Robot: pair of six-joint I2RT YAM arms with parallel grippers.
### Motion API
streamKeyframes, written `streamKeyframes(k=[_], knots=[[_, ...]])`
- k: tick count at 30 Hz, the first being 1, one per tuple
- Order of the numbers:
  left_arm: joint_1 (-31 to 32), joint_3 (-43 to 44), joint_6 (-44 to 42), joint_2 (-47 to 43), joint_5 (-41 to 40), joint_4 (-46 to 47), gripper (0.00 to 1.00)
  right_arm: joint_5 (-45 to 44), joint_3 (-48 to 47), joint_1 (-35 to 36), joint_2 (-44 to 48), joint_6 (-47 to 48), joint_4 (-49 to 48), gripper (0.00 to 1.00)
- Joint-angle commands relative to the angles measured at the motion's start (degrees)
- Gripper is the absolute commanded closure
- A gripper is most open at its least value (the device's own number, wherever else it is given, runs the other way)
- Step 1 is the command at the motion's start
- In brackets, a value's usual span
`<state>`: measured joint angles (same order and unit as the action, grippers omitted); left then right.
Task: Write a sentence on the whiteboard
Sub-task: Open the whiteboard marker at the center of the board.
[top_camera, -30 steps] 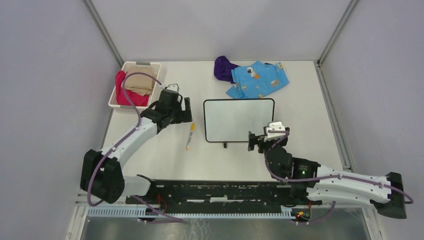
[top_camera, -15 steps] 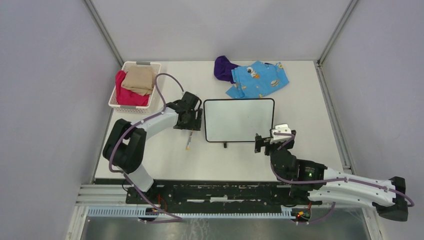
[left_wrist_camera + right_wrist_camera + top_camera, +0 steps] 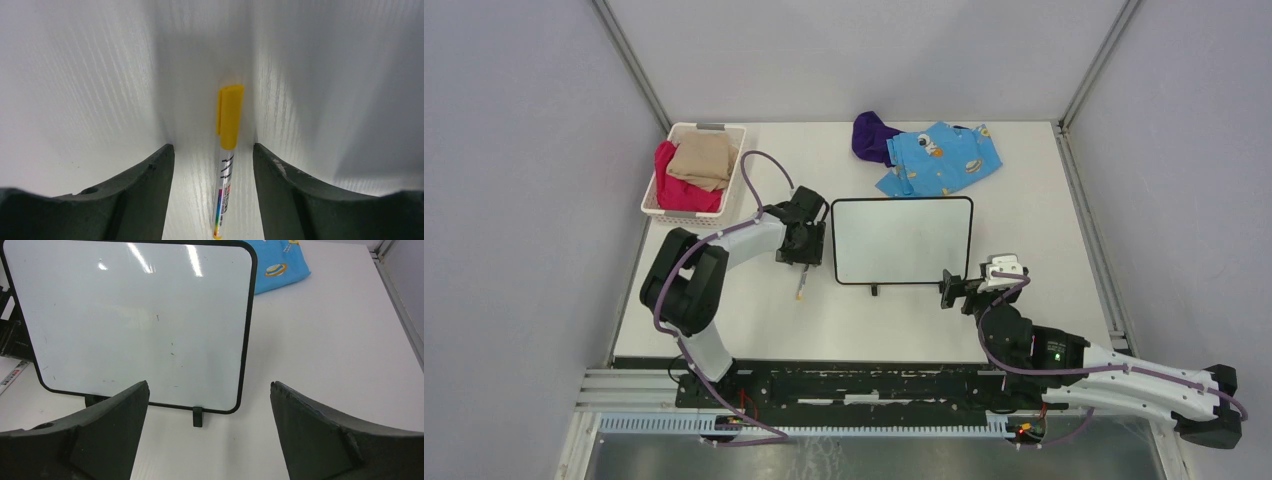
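Left pincer (image 3: 212,152) is down at the tabletop (image 3: 754,310), jaws apart and straddling the yellow-capped marker (image 3: 227,160), with a gap showing on either side of the barrel. The whiteboard (image 3: 902,240) lies flat mid-tabletop, just right of that marker. The right pincer (image 3: 209,385) hovers with jaws spread wide by the board's near right corner.

Top external: fixed, high above the near edge of the desk (image 3: 1024,200), looking down toward the far edge, whole desk in frame. Left wrist: very close, pointing straight down between its own fingers (image 3: 145,195) at a marker (image 3: 225,162) lying on the desk. Right wrist: low and near, facing the far edge across the whiteboard (image 3: 130,320), which the top view shares.
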<state>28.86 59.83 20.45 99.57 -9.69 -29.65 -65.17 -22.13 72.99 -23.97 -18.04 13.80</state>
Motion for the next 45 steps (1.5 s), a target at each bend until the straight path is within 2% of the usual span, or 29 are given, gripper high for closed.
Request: streamKeyframes(k=[1,8,14,18,23,25,29,36,41,45], knots=[[-0.3,1.78,-2.29,1.28,0.36,1.01,0.36,-0.91,-1.02,-0.04,-1.67,-2.02,-1.81,0.04],[-0.94,0.83,-1.83,2.17,-0.2,1.0,0.42,2.48,-2.73,-0.05,-7.23,-0.41,-2.83,0.02],[-2.04,-0.23,-0.86,2.32,1.12,0.74,0.64,4.22,-5.22,-0.04,-9.43,0.83,-3.95,0.02],[-2.41,-0.66,-0.6,2.23,1.11,0.5,0.74,5.01,-5.24,-0.04,-8.3,4.03,-5.56,0.02],[-3.13,-1.22,-0.13,1.24,0.23,-0.03,0.91,5.13,-2.88,-0.06,-6.38,9.44,-12.3,0.02],[-3.57,-1.74,0.47,-0.65,-0.74,-0.03,0.98,7.7,-2.77,-0.09,-6.01,11.91,-15.03,0.02],[-4.81,-2.52,2.08,-6.12,-4.26,0.03,0.98,11.4,-7.32,-0.06,-8.3,13.01,-13.15,0.02],[-6.85,0.27,5.42,-21.37,-7.54,-0.16,0.98,7.77,-20.46,-0.05,-18.46,8.42,-0.23,0.02],[-6.81,3.49,6.81,-32.7,-6.15,2.26,0.98,4.05,-25.54,-0.06,-23.72,10.57,-0.38,0.02],[-6.78,5.43,6.55,-38.46,-1.0,4.77,0.98,2.55,-28.68,-0.1,-28.34,11.93,-0.13,0.02]])
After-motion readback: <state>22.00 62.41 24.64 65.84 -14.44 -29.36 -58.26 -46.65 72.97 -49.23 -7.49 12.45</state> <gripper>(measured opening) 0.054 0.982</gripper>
